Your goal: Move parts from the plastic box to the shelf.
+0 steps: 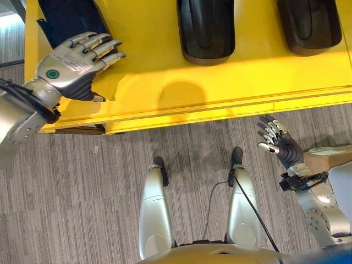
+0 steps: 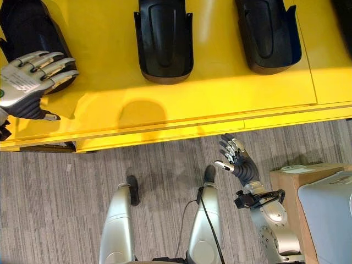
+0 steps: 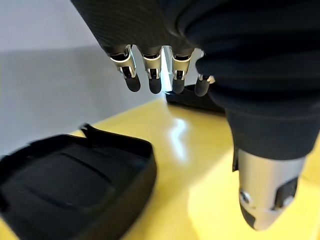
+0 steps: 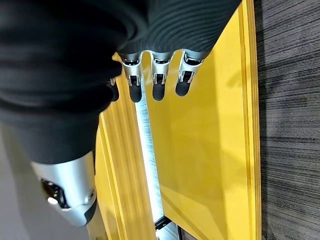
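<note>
I'm looking down at the yellow shelf [image 1: 220,82], which is taking up the upper half of my head view. Three black parts are lying on it in a row, well apart from each other: one at eleven o'clock [image 2: 25,27], one at twelve [image 2: 164,38], and one at one o'clock [image 2: 268,34].

My left hand [image 1: 71,63] is hovering over the shelf at ten o'clock, fingers stretched out nearly straight and holding nothing, its fingertips [image 1: 113,47] sitting just at the near edge of the leftmost part. In my left wrist view that part [image 3: 75,185] is lying flat on the yellow surface just past my fingers.

My right hand [image 1: 278,143] is hanging at four o'clock over the grey carpet [image 1: 82,187], below the shelf's front edge, fingers loosely spread and empty. A cardboard box [image 2: 291,181] is sitting near it at four o'clock.
</note>
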